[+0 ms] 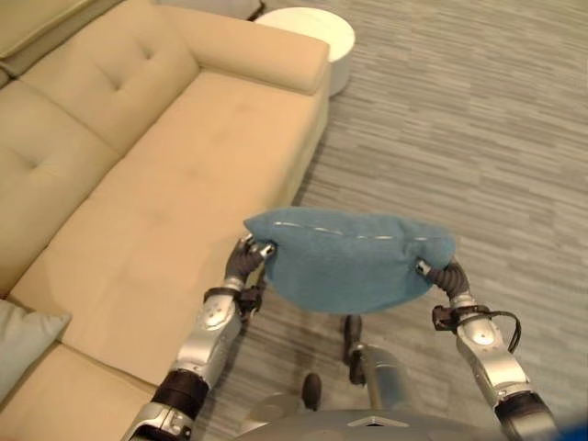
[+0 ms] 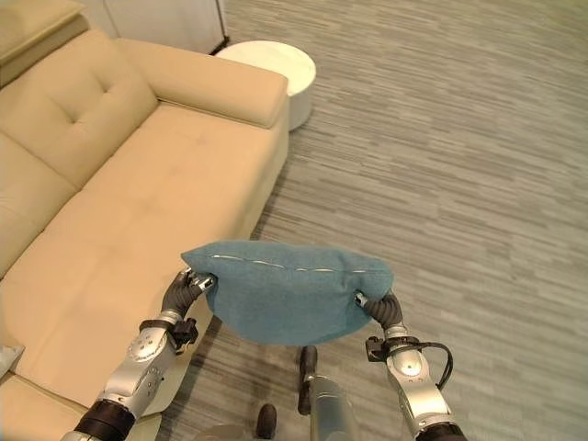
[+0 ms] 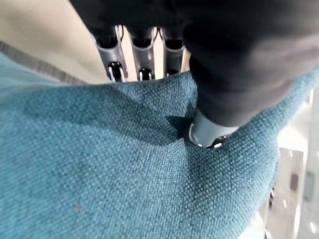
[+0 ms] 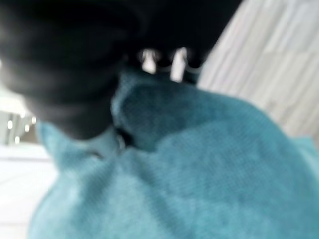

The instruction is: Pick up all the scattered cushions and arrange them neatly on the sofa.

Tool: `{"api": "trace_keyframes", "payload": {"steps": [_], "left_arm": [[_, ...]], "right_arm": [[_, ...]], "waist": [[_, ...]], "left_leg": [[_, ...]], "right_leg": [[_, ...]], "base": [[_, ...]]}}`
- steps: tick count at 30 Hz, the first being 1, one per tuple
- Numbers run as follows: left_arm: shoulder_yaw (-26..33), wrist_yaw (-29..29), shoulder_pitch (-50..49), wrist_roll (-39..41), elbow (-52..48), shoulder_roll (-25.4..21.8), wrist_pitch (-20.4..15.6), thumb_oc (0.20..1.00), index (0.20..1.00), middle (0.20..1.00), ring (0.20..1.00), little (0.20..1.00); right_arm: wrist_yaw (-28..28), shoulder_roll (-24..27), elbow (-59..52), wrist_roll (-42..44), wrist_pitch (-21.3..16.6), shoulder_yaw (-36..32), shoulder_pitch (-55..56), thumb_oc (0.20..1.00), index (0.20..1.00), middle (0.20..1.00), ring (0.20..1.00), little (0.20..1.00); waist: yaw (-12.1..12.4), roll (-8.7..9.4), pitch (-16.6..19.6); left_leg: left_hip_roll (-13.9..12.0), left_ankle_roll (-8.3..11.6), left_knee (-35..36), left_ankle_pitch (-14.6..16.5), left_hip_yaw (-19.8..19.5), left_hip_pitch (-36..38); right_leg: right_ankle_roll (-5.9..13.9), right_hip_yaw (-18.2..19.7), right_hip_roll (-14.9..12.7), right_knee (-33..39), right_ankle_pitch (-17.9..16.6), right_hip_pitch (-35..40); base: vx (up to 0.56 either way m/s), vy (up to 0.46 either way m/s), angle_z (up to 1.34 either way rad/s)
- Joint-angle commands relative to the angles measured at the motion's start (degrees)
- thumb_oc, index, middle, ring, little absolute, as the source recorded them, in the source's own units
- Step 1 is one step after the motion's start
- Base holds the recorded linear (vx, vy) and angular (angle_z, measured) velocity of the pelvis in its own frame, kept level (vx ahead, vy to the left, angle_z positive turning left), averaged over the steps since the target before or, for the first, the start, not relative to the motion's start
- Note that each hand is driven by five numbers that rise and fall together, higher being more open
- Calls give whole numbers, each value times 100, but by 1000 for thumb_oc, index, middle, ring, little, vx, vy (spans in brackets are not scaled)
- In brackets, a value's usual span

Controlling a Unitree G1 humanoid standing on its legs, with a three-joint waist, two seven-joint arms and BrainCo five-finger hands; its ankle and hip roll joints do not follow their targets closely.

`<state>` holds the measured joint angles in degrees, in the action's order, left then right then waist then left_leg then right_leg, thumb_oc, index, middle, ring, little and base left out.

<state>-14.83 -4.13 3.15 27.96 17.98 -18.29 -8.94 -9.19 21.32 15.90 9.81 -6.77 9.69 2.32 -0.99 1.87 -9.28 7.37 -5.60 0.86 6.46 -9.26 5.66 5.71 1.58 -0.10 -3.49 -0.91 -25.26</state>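
Left hand and right hand each pinching one end of teal cushion, aloft between them.

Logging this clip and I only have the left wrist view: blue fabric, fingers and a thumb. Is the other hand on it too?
Observer: Yes. The teal cushion is held at both ends, the left hand on one and the right hand on the other.
Operator: Is it on the sofa yet?
Observer: No, it hangs in the air beside the beige sofa, above the striped floor.
Operator: Any other cushions around?
Observer: A pale cushion already lies on the sofa seat.
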Motion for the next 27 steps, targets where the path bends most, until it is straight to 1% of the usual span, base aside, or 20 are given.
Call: {"api": "trace_keyframes", "payload": {"steps": [1, 2, 4, 5, 6, 7, 9, 11, 12, 13, 14, 15, 16, 17, 18, 21, 23, 24, 25, 27], "left_arm": [[-286, 319, 81, -130, -665, 73, -479, 200, 200, 200, 200, 200], [-307, 334, 52, -109, -668, 93, -486, 200, 200, 200, 200, 200], [-330, 363, -4, -23, -653, 132, -475, 200, 200, 200, 200, 200], [-329, 363, -4, -23, -653, 132, -475, 200, 200, 200, 200, 200], [-378, 364, 45, 27, -632, 131, -471, 200, 200, 200, 200, 200], [-378, 364, 48, 28, -632, 127, -471, 200, 200, 200, 200, 200], [-475, 373, 96, 62, -630, 148, -453, 200, 200, 200, 200, 200], [-479, 329, 132, 97, -590, 150, -441, 200, 200, 200, 200, 200], [-538, 369, 189, 74, -563, 158, -424, 200, 200, 200, 200, 200], [-583, 396, 211, 43, -557, 151, -405, 200, 200, 200, 200, 200], [-596, 383, 238, 50, -561, 149, -402, 200, 200, 200, 200, 200], [-604, 338, 272, 82, -575, 140, -385, 200, 200, 200, 200, 200], [-605, 337, 272, 82, -576, 140, -384, 200, 200, 200, 200, 200], [-596, 350, 248, 94, -580, 129, -380, 200, 200, 200, 200, 200], [-588, 355, 221, 89, -573, 127, -380, 200, 200, 200, 200, 200], [-561, 351, 98, 52, -633, 70, -337, 200, 200, 200, 200, 200], [-538, 381, 84, -1, -683, 23, -323, 200, 200, 200, 200, 200], [-529, 417, 69, -34, -748, -43, -315, 200, 200, 200, 200, 200], [-528, 417, 69, -34, -749, -44, -314, 200, 200, 200, 200, 200], [-497, 436, 34, -65, -790, -115, -329, 200, 200, 200, 200, 200]], "right_arm": [[96, -47, -369, -14, -608, -30, -340, 200, 200, 200, 200, 200], [95, -43, -364, -11, -601, -46, -323, 200, 200, 200, 200, 200], [138, -27, -351, 12, -618, -61, -215, 200, 200, 200, 200, 200], [138, -27, -351, 12, -618, -61, -215, 200, 200, 200, 200, 200], [100, 11, -396, 75, -644, -112, -159, 200, 200, 200, 200, 200], [101, 8, -395, 76, -645, -113, -161, 200, 200, 200, 200, 200], [39, 100, -396, 136, -712, -114, -184, 200, 200, 200, 200, 200], [-25, 144, -357, 165, -671, -143, -226, 200, 200, 200, 200, 200], [-36, 182, -366, 199, -683, -183, -232, 200, 200, 200, 200, 200], [-71, 190, -370, 220, -694, -250, -208, 200, 200, 200, 200, 200], [-106, 189, -363, 221, -686, -274, -199, 200, 200, 200, 200, 200], [-204, 164, -330, 233, -669, -330, -206, 200, 200, 200, 200, 200], [-204, 164, -329, 233, -670, -330, -206, 200, 200, 200, 200, 200], [-179, 137, -348, 257, -659, -341, -191, 200, 200, 200, 200, 200], [-154, 124, -372, 247, -659, -335, -157, 200, 200, 200, 200, 200], [-85, 36, -417, 172, -607, -310, -128, 200, 200, 200, 200, 200], [-64, 18, -387, 97, -600, -275, -153, 200, 200, 200, 200, 200], [-23, -35, -366, 90, -583, -267, -195, 200, 200, 200, 200, 200], [-23, -36, -365, 90, -584, -266, -196, 200, 200, 200, 200, 200], [14, -93, -316, 82, -586, -204, -266, 200, 200, 200, 200, 200]], "waist": [[-18, 240, 238], [-48, 243, 278], [-95, 227, 375], [-97, 226, 375], [-122, 274, 353], [-148, 287, 378], [-138, 375, 284], [-99, 464, 243], [-28, 496, 206], [-7, 484, 234], [3, 450, 234], [44, 379, 226], [47, 390, 223], [46, 363, 253], [23, 354, 295], [67, 406, 397], [135, 430, 444], [160, 443, 446], [161, 446, 445], [182, 401, 435]], "left_leg": [[-121, 395, -568, 297, 496, -357], [-170, 438, -575, 357, 442, -272], [-314, 595, -807, 315, 342, -227], [-315, 595, -809, 316, 339, -228], [-541, 796, -1723, 93, 515, -583], [-523, 796, -1748, 81, 494, -638], [-603, 810, -2743, -92, 607, -1270], [-829, 709, -3031, -105, 984, -1706], [-893, 632, -2738, 124, 1256, -1977], [-925, 635, -2103, -67, 1531, -2172], [-989, 679, -1756, -333, 1722, -2276], [-1098, 765, -1185, -774, 2211, -2373], [-1083, 765, -1132, -803, 2219, -2342], [-1100, 735, -891, -771, 2421, -2196], [-1097, 720, -762, -805, 2498, -2085], [-892, 626, -668, -720, 2259, -1981], [-806, 517, -597, -603, 2251, -1837], [-722, 425, -528, -539, 2168, -1700], [-719, 423, -525, -540, 2170, -1699], [-680, 326, -479, -460, 2114, -1574]], "right_leg": [[270, 15, -190, 127, -577, 901], [236, 21, -164, 74, -572, 946], [125, -39, -83, -24, -516, 1102], [125, -42, -83, -23, -516, 1102], [-40, -142, -72, -86, -355, 1301], [-37, -159, -93, -81, -367, 1269], [-191, -284, -105, -46, -258, 1470], [-270, -453, -171, -23, -78, 1645], [-247, -586, -213, 50, 58, 1852], [-233, -747, -231, 99, 154, 1961], [-236, -826, -201, 123, 222, 2054], [-224, -998, -143, 135, 358, 2249], [-222, -994, -154, 133, 361, 2253], [-191, -1051, -136, 79, 402, 2279], [-158, -1137, -140, 44, 464, 2345], [-41, -1173, -272, -198, 507, 2373], [98, -1183, -414, -391, 511, 2354], [185, -1135, -535, -869, 333, 2201], [187, -1133, -538, -876, 338, 2196], [274, -1117, -637, -1379, 135, 2006]], "base": [[327, -100, 101], [376, -138, 60], [296, -126, 53], [305, -185, 57], [176, -132, 49], [213, -185, 44], [106, -123, 52], [198, -117, 44], [330, -44, 55], [342, 15, 58], [362, 92, 102], [222, 76, 89], [234, 104, 73], [155, 99, 8], [246, 176, 11], [221, 195, 11], [209, 240, -9], [153, 197, 10], [132, 174, 17], [96, 127, 35]]}}
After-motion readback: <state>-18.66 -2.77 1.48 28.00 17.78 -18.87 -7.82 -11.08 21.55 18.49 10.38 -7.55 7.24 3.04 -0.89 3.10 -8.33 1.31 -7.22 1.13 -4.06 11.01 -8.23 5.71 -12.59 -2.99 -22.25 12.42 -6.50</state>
